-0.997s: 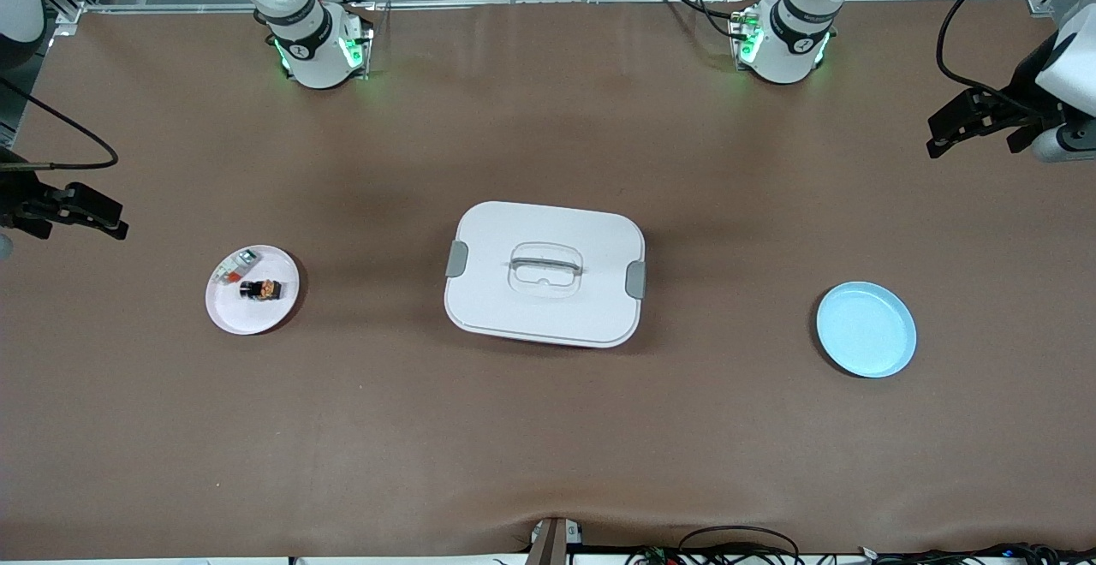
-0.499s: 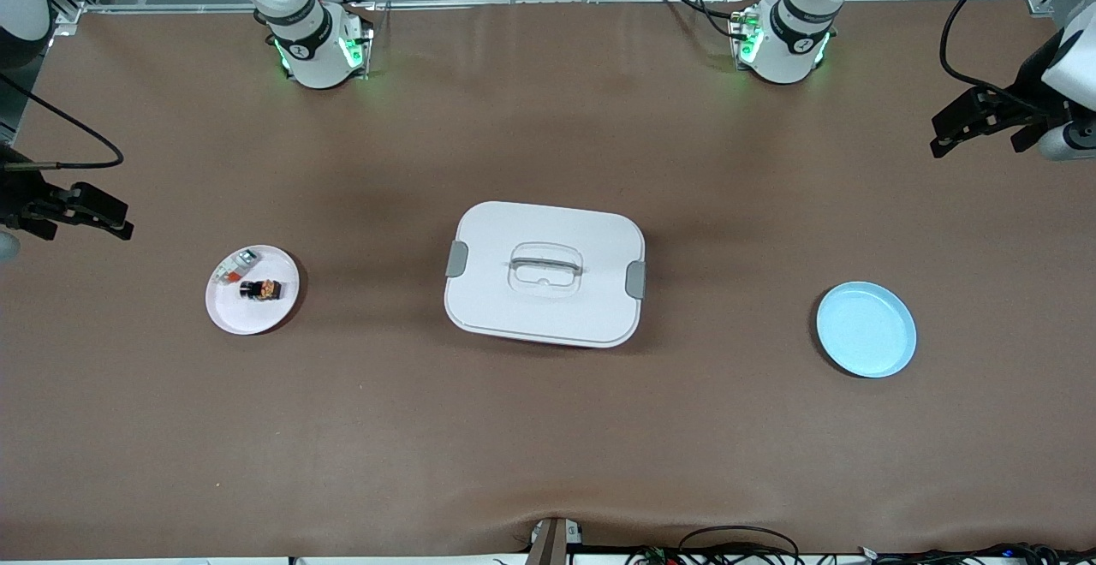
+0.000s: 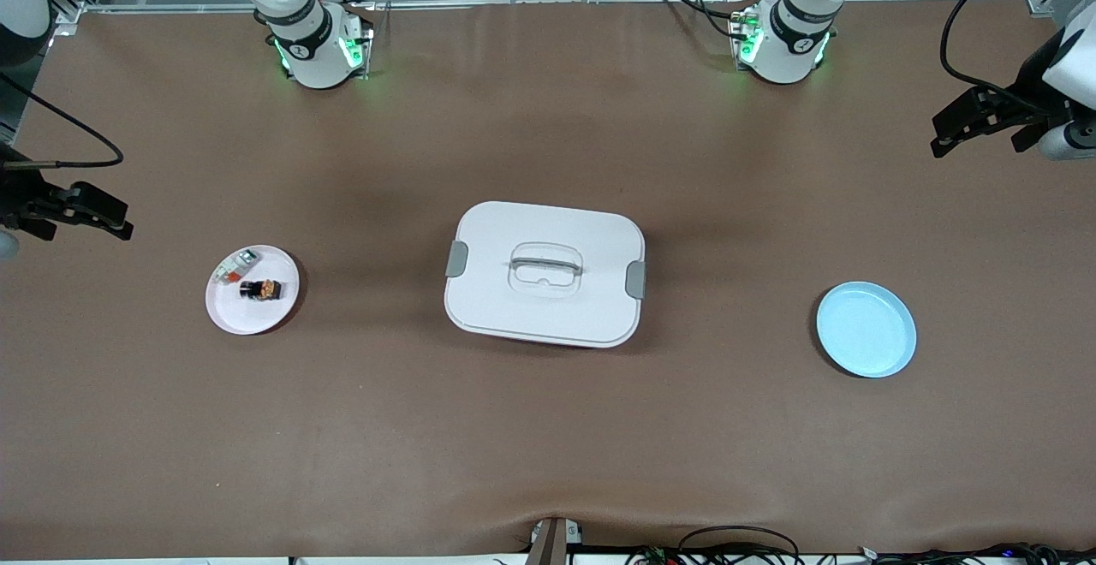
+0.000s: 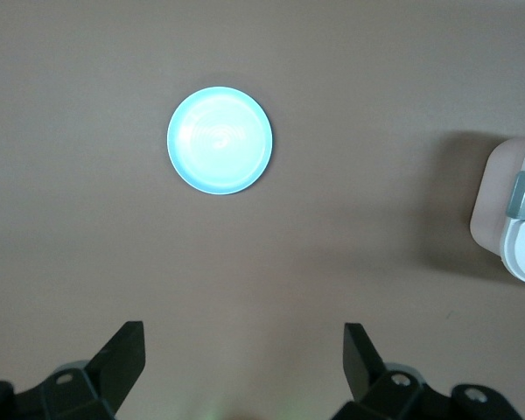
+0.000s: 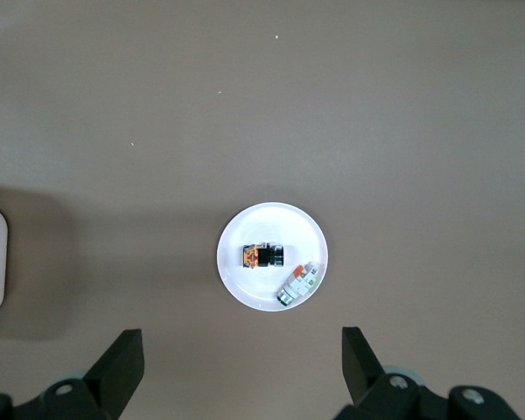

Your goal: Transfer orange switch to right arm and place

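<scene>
The orange switch [image 3: 261,289] lies on the white plate [image 3: 231,312], beside the whitish-grey block [image 3: 235,266]. My right end effector [image 5: 241,367] and left end effector [image 4: 242,363] hang open, high over the surface; nothing gripped yet.

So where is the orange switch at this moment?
The orange switch lies on the white plate toward the right arm's end of the table, beside a whitish-grey block on that plate.

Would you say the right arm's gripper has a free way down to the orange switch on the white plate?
Probably yes: the right gripper hangs open by the table's edge, and the orange switch lies uncovered on the white plate, the whitish-grey block beside it.
</scene>
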Available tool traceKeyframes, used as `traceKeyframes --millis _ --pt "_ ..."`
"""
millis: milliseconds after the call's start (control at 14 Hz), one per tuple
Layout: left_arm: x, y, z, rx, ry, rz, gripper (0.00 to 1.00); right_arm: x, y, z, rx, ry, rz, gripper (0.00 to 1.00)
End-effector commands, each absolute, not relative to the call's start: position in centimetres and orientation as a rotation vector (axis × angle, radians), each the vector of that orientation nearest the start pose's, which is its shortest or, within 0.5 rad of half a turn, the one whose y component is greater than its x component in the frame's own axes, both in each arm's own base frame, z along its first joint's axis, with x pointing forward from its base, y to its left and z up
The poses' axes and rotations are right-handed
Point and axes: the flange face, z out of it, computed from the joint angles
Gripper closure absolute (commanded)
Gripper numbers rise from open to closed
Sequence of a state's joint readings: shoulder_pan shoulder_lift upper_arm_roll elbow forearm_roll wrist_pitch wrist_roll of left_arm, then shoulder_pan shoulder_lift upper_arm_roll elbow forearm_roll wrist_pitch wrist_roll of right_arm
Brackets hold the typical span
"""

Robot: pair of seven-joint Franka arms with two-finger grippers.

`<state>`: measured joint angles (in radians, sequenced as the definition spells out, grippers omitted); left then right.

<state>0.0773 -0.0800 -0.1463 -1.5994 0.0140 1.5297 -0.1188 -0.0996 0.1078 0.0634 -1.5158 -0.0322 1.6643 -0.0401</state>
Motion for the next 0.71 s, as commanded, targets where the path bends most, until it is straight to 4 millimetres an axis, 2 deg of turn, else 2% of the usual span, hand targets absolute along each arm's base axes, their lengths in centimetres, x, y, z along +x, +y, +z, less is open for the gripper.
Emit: traceKeyframes --millis 0,71,641 --pt "52.02 -3.5 65.66 -3.102 -0.065 -0.018 0.0 59.76 -2.25 60.27 -3.159 -0.001 -0.062 0.0" --pt "52.02 -3.5 65.66 -3.102 -0.065 -0.018 0.0 59.76 -1.81 60.33 -3.16 -0.011 -0.063 0.0" --pt "51.17 -3.72 66.07 -3.098 -0.063 -0.028 0.0 59.75 -2.28 60.77 -3.174 0.014 -0.074 0.0"
